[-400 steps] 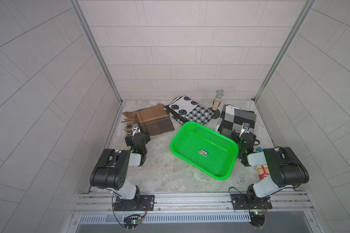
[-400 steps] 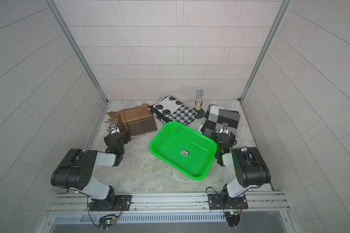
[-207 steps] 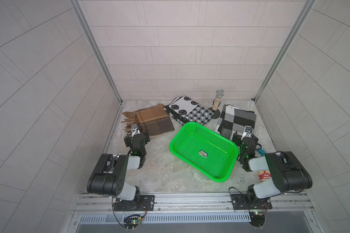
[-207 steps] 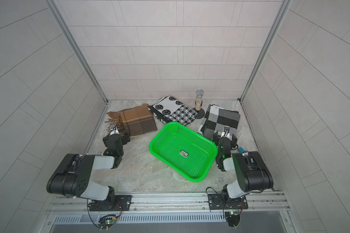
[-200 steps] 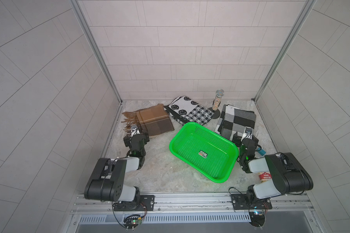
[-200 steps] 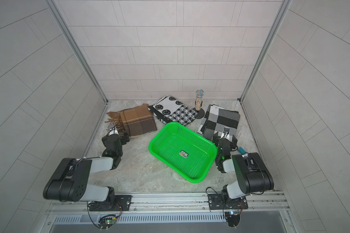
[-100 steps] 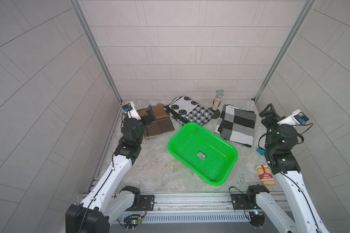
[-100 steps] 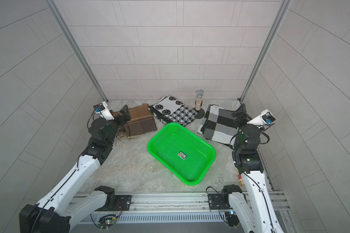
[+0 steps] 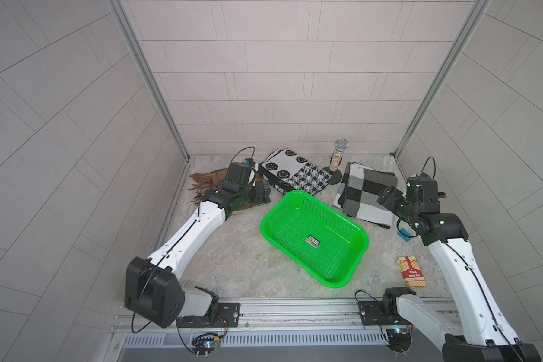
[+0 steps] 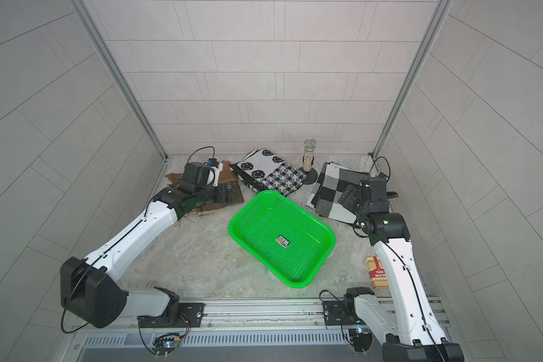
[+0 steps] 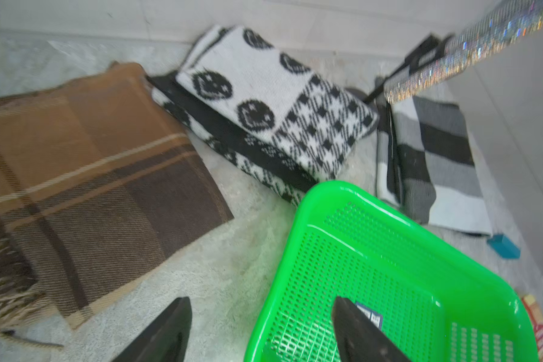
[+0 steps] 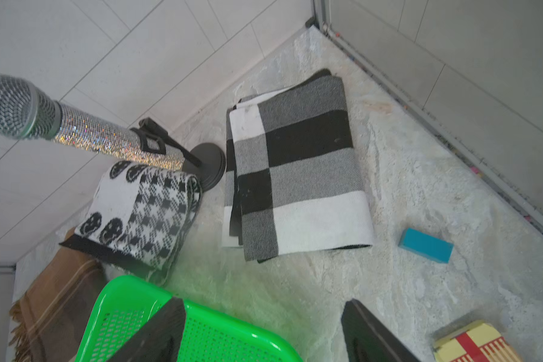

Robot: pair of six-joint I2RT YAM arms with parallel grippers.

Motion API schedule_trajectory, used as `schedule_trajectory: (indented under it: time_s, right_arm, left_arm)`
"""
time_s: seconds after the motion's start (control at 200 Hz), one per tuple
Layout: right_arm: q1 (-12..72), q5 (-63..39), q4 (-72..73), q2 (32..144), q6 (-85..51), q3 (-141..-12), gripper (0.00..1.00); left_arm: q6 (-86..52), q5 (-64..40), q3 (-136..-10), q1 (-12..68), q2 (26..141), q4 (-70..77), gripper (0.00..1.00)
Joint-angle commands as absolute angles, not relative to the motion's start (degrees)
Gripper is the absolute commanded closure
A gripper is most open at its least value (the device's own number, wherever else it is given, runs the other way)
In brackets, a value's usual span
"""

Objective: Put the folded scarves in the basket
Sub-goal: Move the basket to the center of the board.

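Observation:
The green basket lies mid-table holding only a small label. Three folded scarves line the back: a brown plaid one, a black-and-white smiley one and a grey-black-white check one. My left gripper hangs open over the brown scarf's basket-side edge, holding nothing. The right gripper is also open and hovers above the check scarf's right edge. My left arm covers much of the brown scarf in both top views.
A glittery microphone on a round stand rises between the smiley and check scarves. A small blue block and a red-and-cream box lie at the right. Tiled walls close in the back and both sides.
Both arms have unfolded from low at the front and reached to the back: the left over the brown scarf, the right to the check scarf. No scarf has moved.

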State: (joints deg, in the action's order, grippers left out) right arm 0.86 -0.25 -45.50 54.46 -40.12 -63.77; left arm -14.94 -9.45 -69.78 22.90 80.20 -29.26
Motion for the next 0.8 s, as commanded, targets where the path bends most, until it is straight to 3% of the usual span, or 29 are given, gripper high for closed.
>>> schedule_trajectory:
  time_s: [0.0, 0.505, 0.755, 0.795]
  right_arm:
    - [2.53, -2.42, -53.74, 54.48, -37.13, -64.70, 0.20]
    - [7.04, -6.50, -53.31, 55.94, -35.60, -61.87, 0.20]
    - [7.73, -7.28, -51.82, 56.12, -36.00, -59.84, 0.21]
    - [7.74, -7.37, -51.61, 56.17, -36.10, -59.45, 0.21]
  left_arm:
    - [-8.74, -7.73, -72.90, 23.39, 83.73, -37.74, 0.23]
    - [3.12, -3.20, -81.06, 31.88, 99.48, -42.01, 0.26]
    - [4.72, 8.19, -81.75, 34.19, 102.76, -41.58, 0.42]
    - [4.67, 8.63, -81.45, 34.30, 102.80, -41.53, 0.49]
